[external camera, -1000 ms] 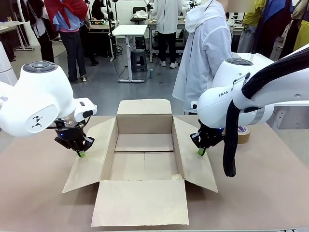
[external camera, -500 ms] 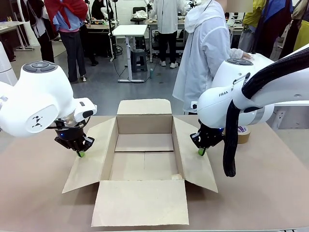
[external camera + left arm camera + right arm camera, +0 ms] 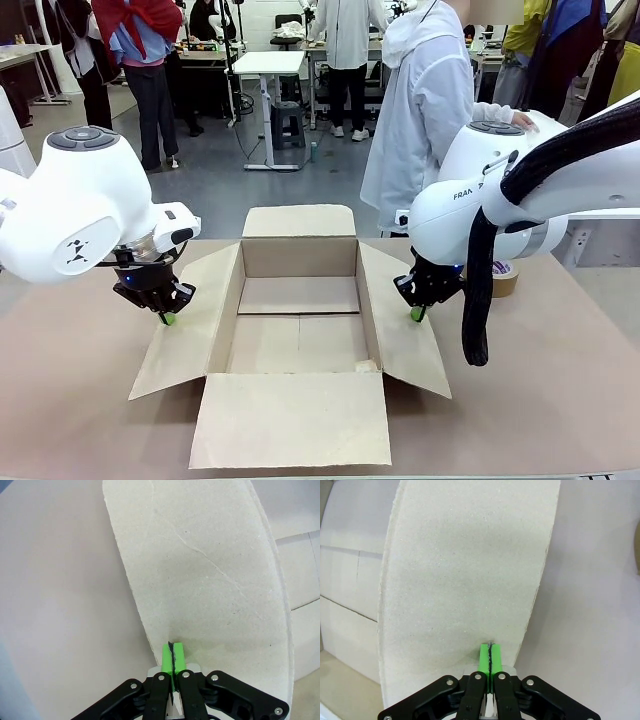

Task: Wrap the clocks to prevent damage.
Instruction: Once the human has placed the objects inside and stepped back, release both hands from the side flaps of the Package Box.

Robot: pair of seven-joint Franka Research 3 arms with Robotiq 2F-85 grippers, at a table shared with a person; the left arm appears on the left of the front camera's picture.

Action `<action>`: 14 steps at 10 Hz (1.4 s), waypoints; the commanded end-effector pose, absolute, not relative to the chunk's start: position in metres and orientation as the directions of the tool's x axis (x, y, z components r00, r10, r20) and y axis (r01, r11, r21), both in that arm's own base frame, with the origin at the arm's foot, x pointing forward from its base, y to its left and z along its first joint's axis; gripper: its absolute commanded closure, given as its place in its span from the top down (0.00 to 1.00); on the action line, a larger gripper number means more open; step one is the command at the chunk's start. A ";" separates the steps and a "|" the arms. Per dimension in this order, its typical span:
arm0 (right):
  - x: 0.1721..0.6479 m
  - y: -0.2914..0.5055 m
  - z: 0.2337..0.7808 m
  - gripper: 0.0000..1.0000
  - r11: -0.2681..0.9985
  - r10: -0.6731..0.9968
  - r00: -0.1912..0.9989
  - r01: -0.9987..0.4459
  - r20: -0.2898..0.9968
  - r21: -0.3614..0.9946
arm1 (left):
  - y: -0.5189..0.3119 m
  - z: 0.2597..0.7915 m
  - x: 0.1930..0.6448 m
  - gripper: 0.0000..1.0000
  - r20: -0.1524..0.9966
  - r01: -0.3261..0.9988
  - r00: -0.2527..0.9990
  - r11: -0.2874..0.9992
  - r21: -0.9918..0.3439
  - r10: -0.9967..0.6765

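Note:
The clocks are out of view. My left gripper (image 3: 168,318) hangs shut over the outer edge of the open cardboard box's left flap (image 3: 190,320). In the left wrist view its green pads (image 3: 171,659) are pressed together with nothing between them, above the pale flap (image 3: 200,570). On the other side my right gripper (image 3: 417,313) is shut too, just over the right flap (image 3: 405,345). The right wrist view has its pads (image 3: 490,657) closed and empty above that flap (image 3: 465,570).
The brown cardboard box (image 3: 297,340) stands open in the table's middle, all flaps spread, nothing inside. A brown tape roll (image 3: 503,277) lies behind my right arm. A person in a white coat (image 3: 425,110) stands at the far side, a hand (image 3: 522,119) on my right arm.
The person's hand has shifted slightly to the right on top of my right arm. Both grippers and the box have stayed where they were.

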State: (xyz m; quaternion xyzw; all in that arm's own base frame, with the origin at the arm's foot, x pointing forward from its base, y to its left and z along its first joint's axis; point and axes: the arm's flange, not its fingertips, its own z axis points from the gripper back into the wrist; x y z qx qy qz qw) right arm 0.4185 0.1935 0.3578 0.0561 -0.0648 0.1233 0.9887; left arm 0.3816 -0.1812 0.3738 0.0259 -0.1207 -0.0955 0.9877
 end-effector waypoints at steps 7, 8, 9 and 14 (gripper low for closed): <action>0.418 0.192 0.355 0.01 0.966 0.227 0.964 -0.241 0.137 0.094 | -0.180 0.373 0.380 0.01 0.227 0.181 0.954 0.980 0.078 -0.194; 0.418 0.192 0.355 0.01 0.966 0.227 0.964 -0.241 0.137 0.094 | -0.180 0.373 0.380 0.01 0.227 0.181 0.954 0.980 0.078 -0.194; 0.418 0.192 0.355 0.01 0.966 0.227 0.964 -0.241 0.137 0.094 | -0.180 0.373 0.380 0.01 0.227 0.181 0.954 0.980 0.078 -0.194; 0.418 0.192 0.355 0.01 0.966 0.227 0.964 -0.241 0.137 0.094 | -0.180 0.373 0.380 0.01 0.227 0.181 0.954 0.980 0.078 -0.194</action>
